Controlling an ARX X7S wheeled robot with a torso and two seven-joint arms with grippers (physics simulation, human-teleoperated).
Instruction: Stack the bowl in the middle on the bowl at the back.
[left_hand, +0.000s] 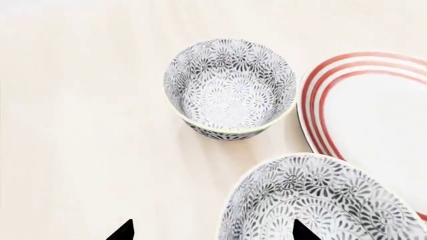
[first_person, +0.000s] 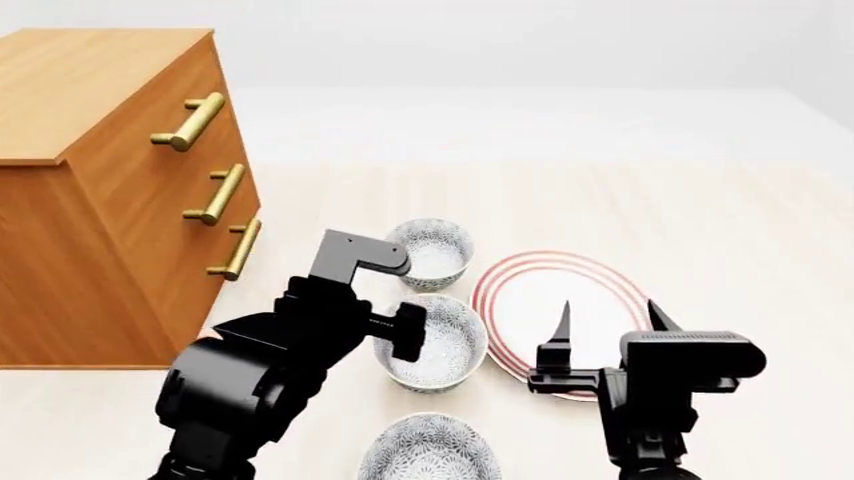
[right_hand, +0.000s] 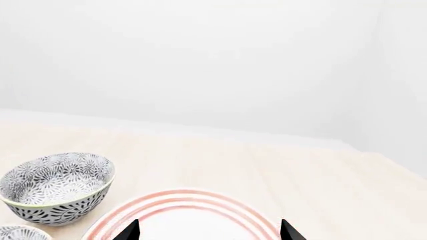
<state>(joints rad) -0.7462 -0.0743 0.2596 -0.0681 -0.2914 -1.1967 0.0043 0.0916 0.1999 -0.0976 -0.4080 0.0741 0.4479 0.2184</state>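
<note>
Three patterned bowls stand in a row just beside the red-ringed plate (first_person: 561, 318), on the side of it toward the wooden drawer chest (first_person: 114, 190): the bowl at the back (first_person: 430, 252) lies level with the plate's far rim, the bowl in the middle (first_person: 430, 342) alongside the plate's centre, and the nearest bowl (first_person: 430, 452) past the plate's near rim. Each rests on the pale tabletop (first_person: 694, 220), apart from its neighbours. Your left gripper (left_hand: 212, 231) has its jaws spread wide and holds nothing; in the left wrist view one fingertip (left_hand: 303, 231) shows over the middle bowl's inside and the other over bare table on the side of that bowl away from the plate, so the jaws appear to straddle the bowl wall farthest from the plate. Whether they are yet low enough to meet that rim cannot be told from these views. Your right gripper (first_person: 607, 320) hangs parted and empty above the plate's near half, clear of every bowl. The step in hand is judged to be the approach to grasp; no lift has begun. The next move calls for you to lower the left gripper until the rim sits between the fingers, pinch the wall firmly, raise the bowl clear of its neighbours, carry it along the plate's edge toward the far rim, centre it over the back bowl's mouth, and release only when it nests level.
</note>
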